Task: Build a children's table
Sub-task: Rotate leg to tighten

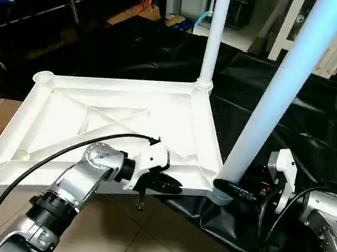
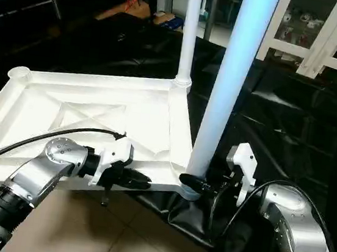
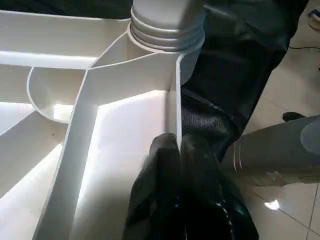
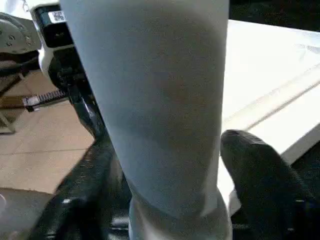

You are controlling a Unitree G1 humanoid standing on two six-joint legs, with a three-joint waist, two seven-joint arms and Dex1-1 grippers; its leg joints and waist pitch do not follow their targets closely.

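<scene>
At the near corner socket, the right end effector (image 2: pixel 193 182) loosely straddled the leg (image 1: pixel 283 91), best turned upright, while the closed left end effector (image 1: pixel 170 184) pinched the tabletop (image 1: pixel 121 114) rim.

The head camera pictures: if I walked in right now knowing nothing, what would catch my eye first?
Probably the white table top lying upside down, its X-ribbed underside facing up. Two long white legs stand up from it: the far leg at the back corner, and the near leg at the front corner nearest the robot's right arm. The right gripper straddles that near leg's base, while the left gripper pinches the top's front rim.
</scene>
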